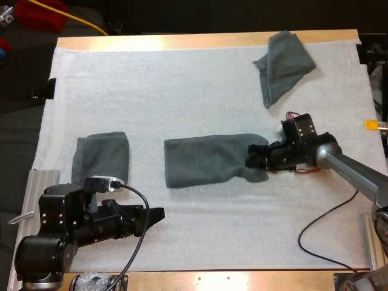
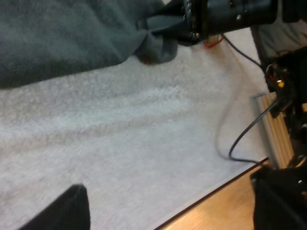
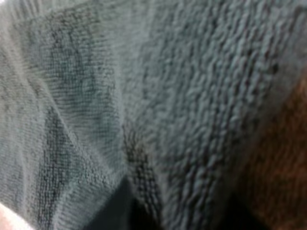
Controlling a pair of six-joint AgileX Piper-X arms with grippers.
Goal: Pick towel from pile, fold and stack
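Right gripper [image 1: 254, 159] is clamped on the right end of the flat towel [image 1: 203, 160] mid-table. Left gripper [image 1: 159, 215] sits near-left over the bare mat [image 1: 182, 97], jaws apart, holding nothing.

The white mat [image 1: 182, 97] lies bare across its far left and near right. In the way: a folded towel [image 1: 102, 156] by the left edge, a spread towel [image 1: 206, 160] mid-mat with the right gripper [image 1: 254, 159] clamped on its end, and a crumpled towel [image 1: 284, 63] at the far right corner.
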